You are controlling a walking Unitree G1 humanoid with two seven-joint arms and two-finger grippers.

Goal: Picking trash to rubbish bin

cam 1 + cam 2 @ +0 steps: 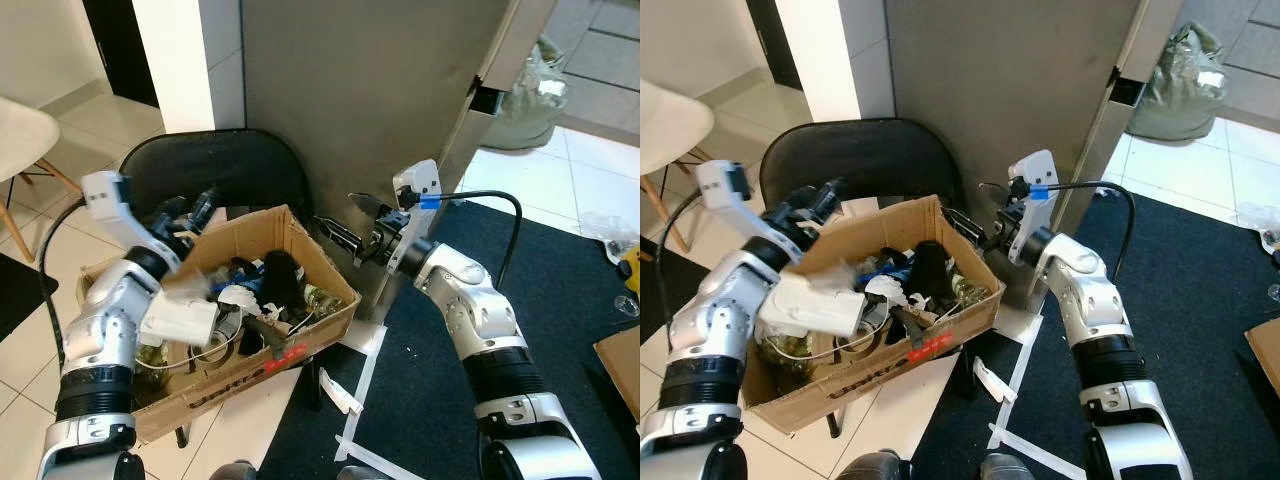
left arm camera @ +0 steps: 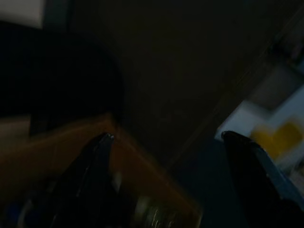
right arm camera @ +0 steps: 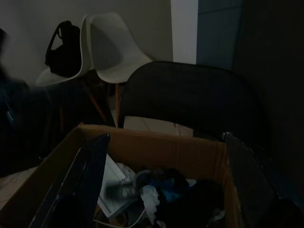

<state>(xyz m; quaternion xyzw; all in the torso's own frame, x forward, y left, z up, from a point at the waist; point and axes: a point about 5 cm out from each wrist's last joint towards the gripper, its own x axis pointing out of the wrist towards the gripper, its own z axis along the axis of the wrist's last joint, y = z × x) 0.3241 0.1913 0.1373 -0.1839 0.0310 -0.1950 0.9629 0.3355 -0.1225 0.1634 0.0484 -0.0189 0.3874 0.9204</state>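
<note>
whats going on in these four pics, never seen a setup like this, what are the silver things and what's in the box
The silver things are the two arms of a humanoid robot; each ends in a gripper of two long black fingers. The two bright pictures come from cameras in its head, looking down. The two dark ones come from cameras on its wrists, looking along the fingers.

Before it a cardboard box full of mixed trash sits on a black chair. The left gripper is at the box's far rim, and the right gripper is at its right corner. Both are open and hold nothing. White paper scraps lie on the floor.
</note>
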